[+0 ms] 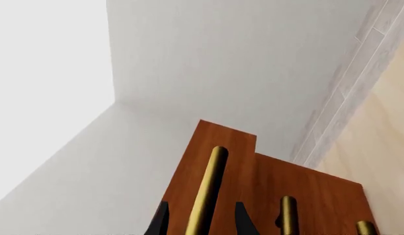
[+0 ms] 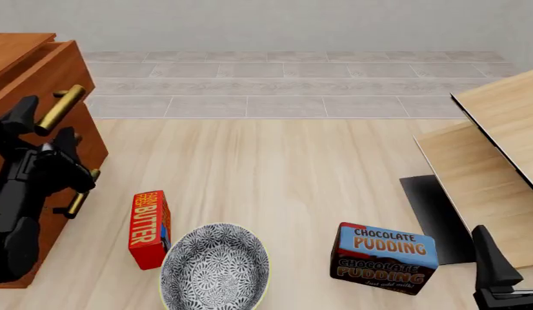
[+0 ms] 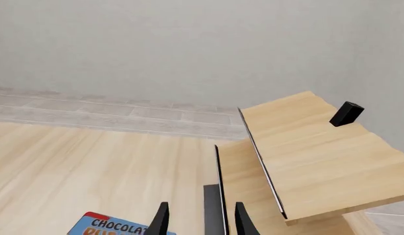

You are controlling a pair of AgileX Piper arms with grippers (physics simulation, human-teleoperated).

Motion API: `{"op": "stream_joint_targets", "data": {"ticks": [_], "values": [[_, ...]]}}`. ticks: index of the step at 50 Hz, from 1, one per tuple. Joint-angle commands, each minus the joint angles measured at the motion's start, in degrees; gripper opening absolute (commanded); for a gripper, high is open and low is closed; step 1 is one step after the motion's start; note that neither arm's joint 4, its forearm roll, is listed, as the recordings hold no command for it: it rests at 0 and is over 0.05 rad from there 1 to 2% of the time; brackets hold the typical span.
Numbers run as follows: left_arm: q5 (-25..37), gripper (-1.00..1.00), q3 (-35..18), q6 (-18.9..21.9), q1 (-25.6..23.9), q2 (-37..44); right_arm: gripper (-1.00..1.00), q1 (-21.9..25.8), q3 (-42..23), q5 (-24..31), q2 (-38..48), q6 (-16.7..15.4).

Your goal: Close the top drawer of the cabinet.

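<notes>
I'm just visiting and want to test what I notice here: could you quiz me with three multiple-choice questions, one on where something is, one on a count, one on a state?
1. In the front view, where is the patterned bowl?
A. between the butter box and the chocolate pudding box
B. on top of the cabinet
C. on the pale wooden panels

2. How many brass handles show in the left wrist view?
A. one
B. three
C. five

3. How does the left tool stand?
A. shut on the butter box
B. open, astride the top drawer's handle
C. holding the bowl

Answers: 1 A, the boxes flank it. 2 B, three bars on the wood. 3 B, a finger shows on each side of the bar.
</notes>
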Motion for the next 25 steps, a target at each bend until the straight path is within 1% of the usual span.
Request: {"op": "stream_joint_targets", "data": {"ticks": [1, 25], "values": [[0.0, 1.0, -0.4, -0.2, 1.6, 1.0, 1.0, 0.1, 0.0, 0.1, 0.0, -0.1], [0.0, 1.0, -0.7, -0.3, 2.8, 1.8, 1.0, 0.3, 0.0, 0.1, 0.0, -0.1]]}}
